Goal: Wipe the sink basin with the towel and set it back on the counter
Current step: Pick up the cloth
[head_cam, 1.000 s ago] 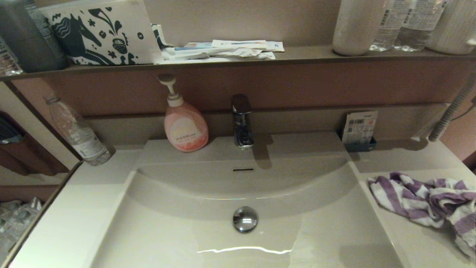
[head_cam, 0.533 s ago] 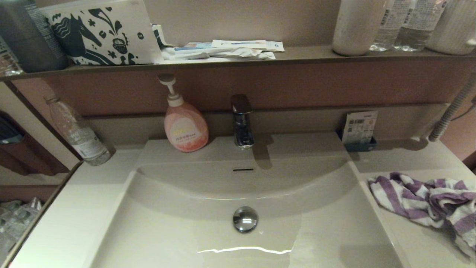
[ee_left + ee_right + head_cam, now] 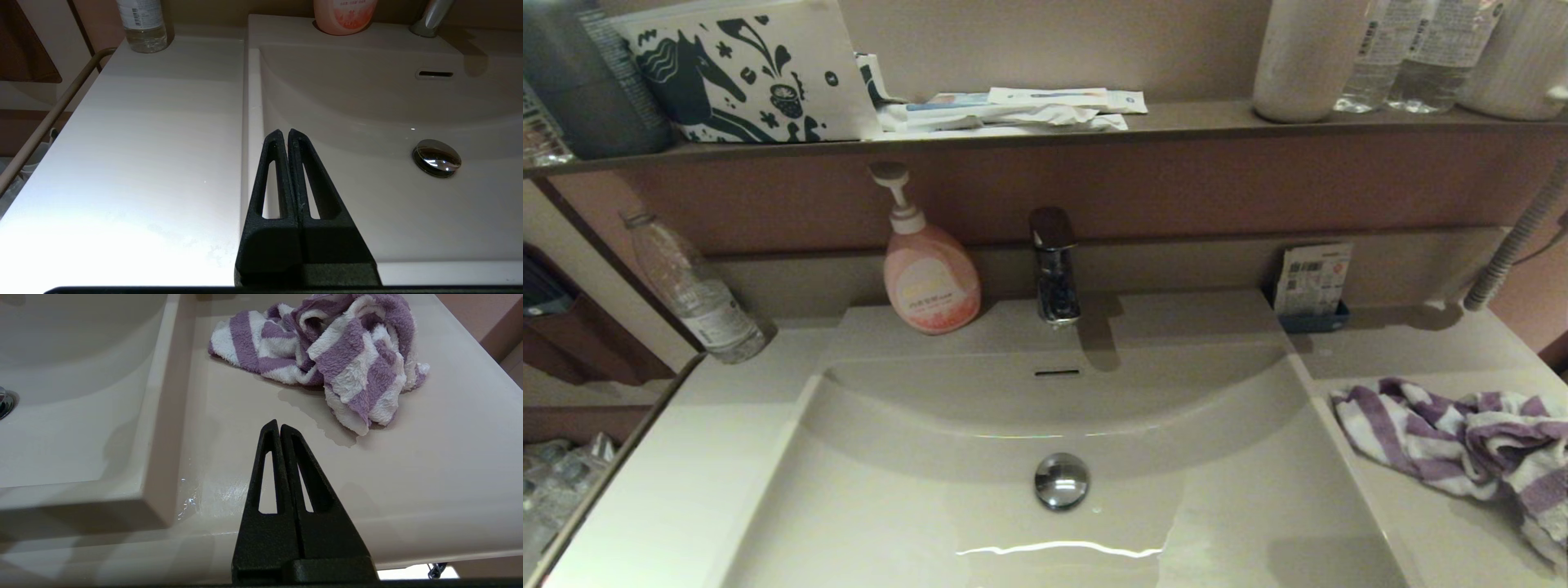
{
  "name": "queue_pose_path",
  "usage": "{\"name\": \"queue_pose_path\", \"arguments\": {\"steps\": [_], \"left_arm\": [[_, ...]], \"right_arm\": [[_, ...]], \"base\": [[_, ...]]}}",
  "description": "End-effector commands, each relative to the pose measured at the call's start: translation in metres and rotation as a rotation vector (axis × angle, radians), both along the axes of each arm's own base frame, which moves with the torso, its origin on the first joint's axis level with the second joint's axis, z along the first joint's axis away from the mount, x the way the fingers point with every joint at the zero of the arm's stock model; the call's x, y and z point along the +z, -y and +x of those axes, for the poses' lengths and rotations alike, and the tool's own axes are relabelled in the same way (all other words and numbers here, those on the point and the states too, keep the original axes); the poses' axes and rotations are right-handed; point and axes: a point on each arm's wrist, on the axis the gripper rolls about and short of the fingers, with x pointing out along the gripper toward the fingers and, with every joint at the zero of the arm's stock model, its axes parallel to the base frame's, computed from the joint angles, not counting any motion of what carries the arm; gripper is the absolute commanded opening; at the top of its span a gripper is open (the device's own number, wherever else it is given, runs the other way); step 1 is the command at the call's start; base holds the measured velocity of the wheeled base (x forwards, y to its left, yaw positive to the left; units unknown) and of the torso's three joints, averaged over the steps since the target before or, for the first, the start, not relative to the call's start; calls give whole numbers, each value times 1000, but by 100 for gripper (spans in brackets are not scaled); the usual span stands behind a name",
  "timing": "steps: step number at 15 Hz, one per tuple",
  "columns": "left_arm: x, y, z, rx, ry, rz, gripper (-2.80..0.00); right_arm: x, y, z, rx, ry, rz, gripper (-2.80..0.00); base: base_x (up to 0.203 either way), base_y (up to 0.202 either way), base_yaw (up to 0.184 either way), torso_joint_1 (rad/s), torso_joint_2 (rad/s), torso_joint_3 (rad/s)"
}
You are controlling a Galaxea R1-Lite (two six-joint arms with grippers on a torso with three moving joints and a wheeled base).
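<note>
The purple and white striped towel [image 3: 1454,445] lies crumpled on the beige counter [image 3: 1421,351] to the right of the sink basin [image 3: 1241,506]; it also fills the far part of the right wrist view, towel [image 3: 327,355]. My right gripper [image 3: 279,426] is shut and empty, low over the counter's front edge, short of the towel. My left gripper [image 3: 284,134] is shut and empty above the basin's left rim [image 3: 251,122]. The chrome drain plug [image 3: 1061,480] sits mid-basin with the overflow slot [image 3: 1057,373] behind it. Neither arm shows in the head view.
A pink soap pump bottle [image 3: 927,273] and a chrome faucet [image 3: 1055,265] stand behind the basin. A water bottle [image 3: 694,290] stands at the back left, a small card holder [image 3: 1313,286] at the back right. A dark shelf [image 3: 1176,122] holds bottles and packets.
</note>
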Motion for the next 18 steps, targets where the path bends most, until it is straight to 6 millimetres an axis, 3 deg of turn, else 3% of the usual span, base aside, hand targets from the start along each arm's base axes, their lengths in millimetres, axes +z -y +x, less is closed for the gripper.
{"name": "queue_pose_path", "arguments": {"steps": [1, 14, 18], "left_arm": [[0, 0, 0, 1, -1, -1, -280], [0, 0, 0, 1, -1, -1, -280], [0, 0, 0, 1, -1, -1, -280]], "right_arm": [[0, 0, 0, 0, 0, 0, -280], [1, 0, 0, 7, -2, -35, -280], [30, 0, -1, 4, 11, -48, -280]], "base": [[0, 0, 0, 0, 0, 0], [0, 0, 0, 0, 0, 0], [0, 0, 0, 0, 0, 0]]}}
